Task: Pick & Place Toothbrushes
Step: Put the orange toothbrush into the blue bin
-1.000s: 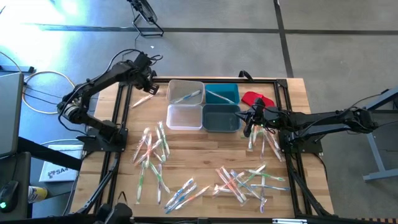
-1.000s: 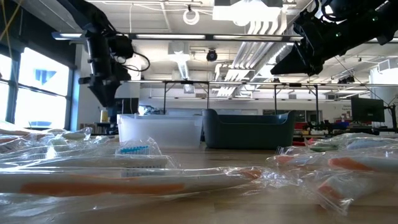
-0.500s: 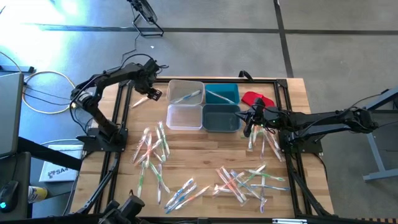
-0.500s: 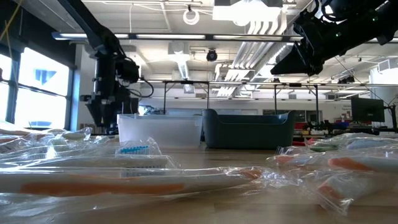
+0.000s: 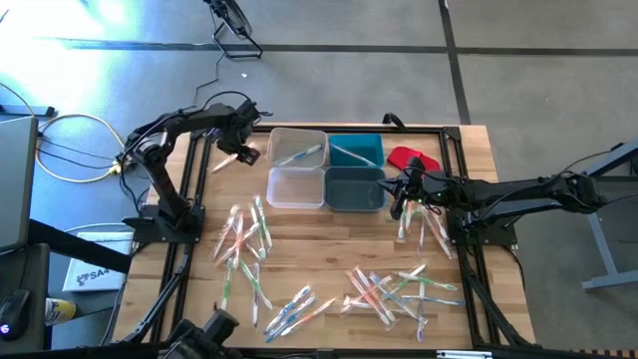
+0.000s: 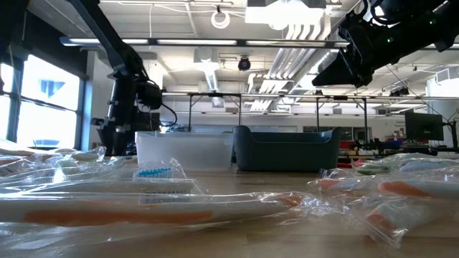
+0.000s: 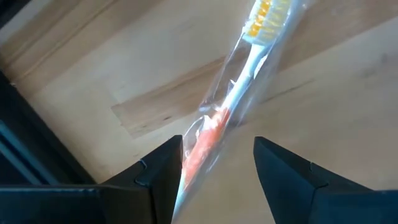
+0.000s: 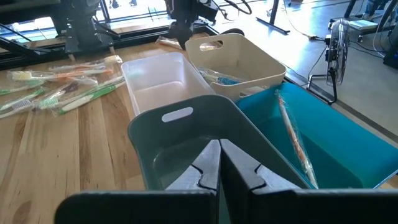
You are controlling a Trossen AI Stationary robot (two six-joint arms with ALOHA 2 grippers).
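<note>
Orange-handled toothbrush in clear wrapper (image 7: 231, 118) lies on wooden table (image 5: 329, 239) at far left, just left of four plastic bins (image 5: 326, 170). Task barely begun: only couple of brushes in far bins, dozens of wrapped toothbrushes (image 5: 244, 244) lie scattered over near half. My left gripper (image 7: 217, 163) low over orange brush, fingers spread, straddling handle, not yet clamped. My right gripper (image 8: 219, 165) waits above dark grey bin (image 8: 186, 140), fingers pressed together, empty.

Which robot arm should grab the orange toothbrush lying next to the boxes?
Left. Its open fingers sit either side of the orange toothbrush. The right gripper is shut, far across by the grey bin.
</note>
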